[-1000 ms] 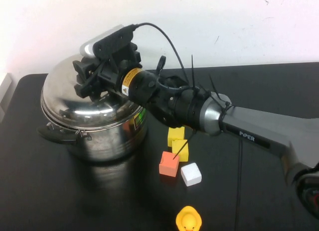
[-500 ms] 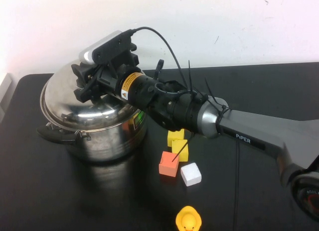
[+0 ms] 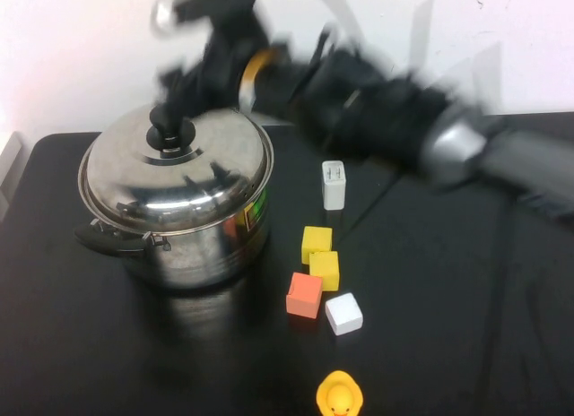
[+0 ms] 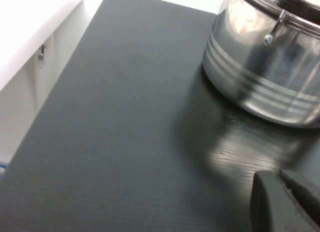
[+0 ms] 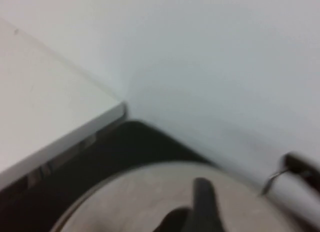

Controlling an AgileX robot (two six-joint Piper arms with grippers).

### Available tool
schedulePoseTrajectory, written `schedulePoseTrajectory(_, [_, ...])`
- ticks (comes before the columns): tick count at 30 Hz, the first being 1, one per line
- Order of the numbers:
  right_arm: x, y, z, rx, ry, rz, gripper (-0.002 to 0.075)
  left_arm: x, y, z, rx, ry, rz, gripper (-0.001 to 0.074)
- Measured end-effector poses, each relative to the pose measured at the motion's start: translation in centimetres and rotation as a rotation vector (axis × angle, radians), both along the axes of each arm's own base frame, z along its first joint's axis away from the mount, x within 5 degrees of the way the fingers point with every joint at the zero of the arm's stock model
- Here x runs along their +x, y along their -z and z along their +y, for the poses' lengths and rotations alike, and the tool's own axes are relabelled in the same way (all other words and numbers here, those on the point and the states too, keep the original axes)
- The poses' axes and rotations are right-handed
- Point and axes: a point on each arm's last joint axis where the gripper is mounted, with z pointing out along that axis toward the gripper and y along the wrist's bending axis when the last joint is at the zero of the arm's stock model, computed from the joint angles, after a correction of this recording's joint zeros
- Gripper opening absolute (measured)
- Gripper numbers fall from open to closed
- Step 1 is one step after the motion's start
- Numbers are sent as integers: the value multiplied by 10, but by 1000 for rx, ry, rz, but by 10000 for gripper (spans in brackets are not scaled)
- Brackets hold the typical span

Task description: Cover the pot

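Your right gripper (image 3: 193,71) has let go and lifted off; half a second ago it gripped the lid (image 3: 175,169), which now sits square on the pot (image 3: 193,246) below its fingers, spread unreadable through blur; covering looks done; left gripper (image 4: 287,202) idles away from the pot, its fingers' spread also unclear.

Bright, even light; motion-blurred right arm (image 3: 404,120).

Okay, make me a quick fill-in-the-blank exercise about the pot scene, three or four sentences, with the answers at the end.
1. The lid sits on the ___, closing it.
2. The knob on the lid is colored ___.
3. The right end effector is blurred above the lid, so its fingers cannot be judged; the ___ end effector is well above the table, away from the pot.
4. Nearest the camera on the table sits a yellow ___.

Answers: pot; black; left; duck
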Motion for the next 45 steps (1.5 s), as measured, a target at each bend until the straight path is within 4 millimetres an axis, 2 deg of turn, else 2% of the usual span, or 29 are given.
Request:
schedulePoseTrajectory(2, [-13,-40,-15,19,19,-21,368,0,0,0,0,0,0,-1])
schedulePoseTrajectory(5, [-35,-83,-37,59,27,-62,136,0,0,0,0,0,0,-2])
schedulePoseTrajectory(8, [-57,-103,-58,67,29,-74,41,0,0,0,0,0,0,-2])
schedulePoseTrajectory(11, [-79,-111,-80,61,31,-68,10,0,0,0,-2,-1,0,-1])
schedulePoseTrajectory(21, [-163,-95,-158,53,5,-64,-1,0,0,0,-2,-1,0,-1])
schedulePoseTrajectory(30, [-227,-60,-224,-24,43,3,-2,0,0,0,-2,-1,0,-1])
schedulePoseTrajectory(41, [-283,-17,-280,-31,57,-15,-2,0,0,0,-2,-1,0,-1])
schedulePoseTrajectory(45, [-295,-5,-292,-20,61,-25,-2,0,0,0,-2,-1,0,-1])
